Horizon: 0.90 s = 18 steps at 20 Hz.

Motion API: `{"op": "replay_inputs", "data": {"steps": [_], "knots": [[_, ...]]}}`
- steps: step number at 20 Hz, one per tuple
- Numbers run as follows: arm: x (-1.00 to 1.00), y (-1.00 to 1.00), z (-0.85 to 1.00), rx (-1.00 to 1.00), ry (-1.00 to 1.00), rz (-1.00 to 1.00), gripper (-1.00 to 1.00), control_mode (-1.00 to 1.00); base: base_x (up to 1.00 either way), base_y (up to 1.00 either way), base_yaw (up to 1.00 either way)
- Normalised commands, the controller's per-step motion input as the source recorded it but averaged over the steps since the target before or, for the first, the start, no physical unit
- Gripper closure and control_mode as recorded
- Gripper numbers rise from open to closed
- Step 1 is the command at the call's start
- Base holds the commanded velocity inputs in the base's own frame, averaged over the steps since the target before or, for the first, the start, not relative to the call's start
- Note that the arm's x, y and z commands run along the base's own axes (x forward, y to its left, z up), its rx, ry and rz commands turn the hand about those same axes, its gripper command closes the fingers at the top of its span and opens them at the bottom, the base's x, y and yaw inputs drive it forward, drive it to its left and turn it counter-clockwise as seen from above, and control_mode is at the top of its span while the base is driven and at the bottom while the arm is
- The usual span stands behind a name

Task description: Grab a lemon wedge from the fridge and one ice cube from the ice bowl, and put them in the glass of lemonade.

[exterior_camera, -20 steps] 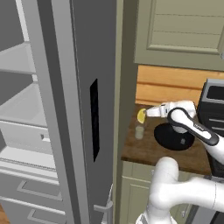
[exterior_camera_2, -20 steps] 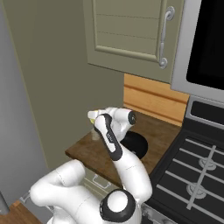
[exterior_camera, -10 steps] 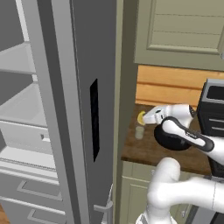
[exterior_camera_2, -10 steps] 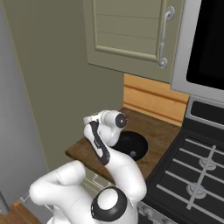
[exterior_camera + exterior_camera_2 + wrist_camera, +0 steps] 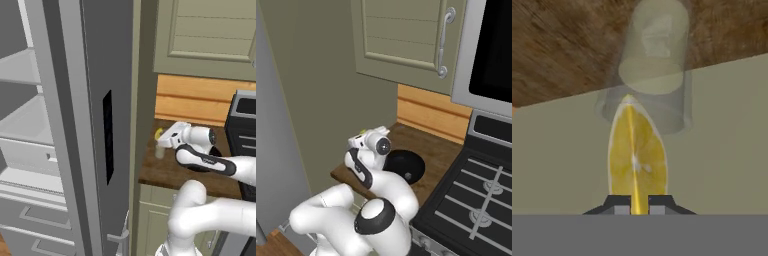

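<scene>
Jaws: the gripper (image 5: pixel 639 200) is clamped on the bright yellow lemon wedge (image 5: pixel 637 157).
Risk: released off-centre, the wedge strikes the small clear glass of lemonade (image 5: pixel 653 70) at its rim and drops onto the brown wooden table (image 5: pixel 557 45).

No text, label, brand, number or sign can be read anywhere in these pictures. The fridge (image 5: pixel 95 125) door, the cabinet (image 5: pixel 401 40) fronts, the counter (image 5: pixel 170 170) and the glass of lemonade (image 5: pixel 654 65) are all seen to be plain and unmarked, and no lettering can be made out on the lemon wedge (image 5: pixel 637 160) either.
</scene>
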Motion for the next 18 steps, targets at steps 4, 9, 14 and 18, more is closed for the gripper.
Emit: {"op": "replay_inputs", "data": {"steps": [4, 9, 14, 18], "knots": [[0.0, -0.12, -0.02, -0.07, -0.05, 0.0, 1.0, -1.0, 0.0, 0.0, 0.0], [-0.01, -0.18, 0.0, -0.06, -0.03, 0.0, -1.0, -1.0, 0.0, 0.0, 0.0], [-0.18, -0.28, 0.17, -0.04, -0.06, 0.0, -1.0, -1.0, 0.0, 0.0, 0.0], [-0.13, -0.11, 0.35, -0.05, -0.05, 0.0, -1.0, -1.0, 0.0, 0.0, 0.0]]}}
